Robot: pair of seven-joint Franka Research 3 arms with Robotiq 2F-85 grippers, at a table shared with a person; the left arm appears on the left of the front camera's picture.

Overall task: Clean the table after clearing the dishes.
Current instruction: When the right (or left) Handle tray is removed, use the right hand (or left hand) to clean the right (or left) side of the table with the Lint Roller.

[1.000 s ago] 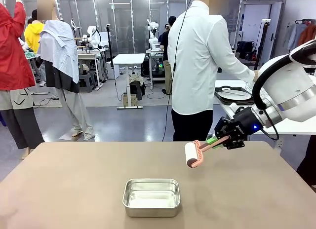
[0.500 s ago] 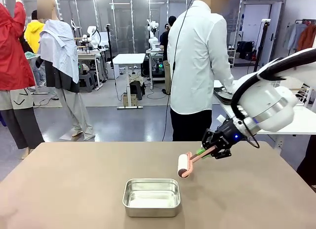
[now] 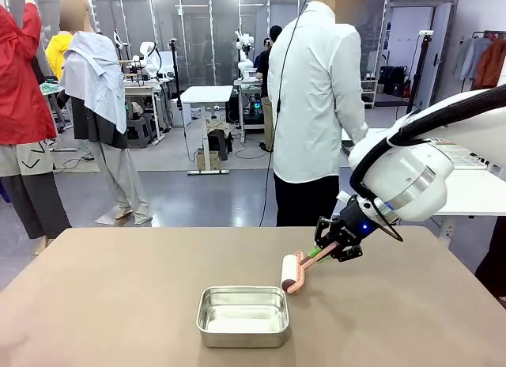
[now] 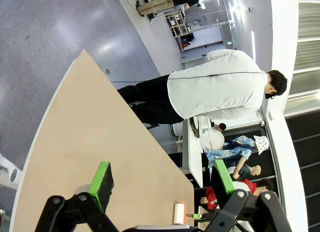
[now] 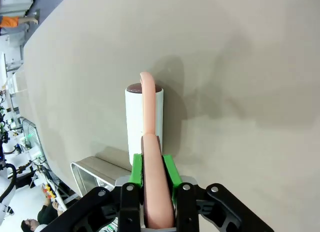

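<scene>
The right gripper [image 3: 319, 251], clamped on the pink handle of the white lint roller [image 3: 289, 272], has come down, so the roller now seems to touch the matte brownish-taupe table [image 3: 111, 304] beside the rectangular steel tin [image 3: 242, 315]: cleaning probably begins, while the left gripper [image 4: 162, 178] gapes empty.

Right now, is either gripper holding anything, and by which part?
The right gripper is shut on the lint roller, gripping its pink handle. The left gripper is open and holds nothing.

Front view faces across the tabletop [image 3: 111, 296]; the sideways-rolled left wrist view sees it from afar, the right wrist view close; all share the roller [image 3: 289, 273]
</scene>
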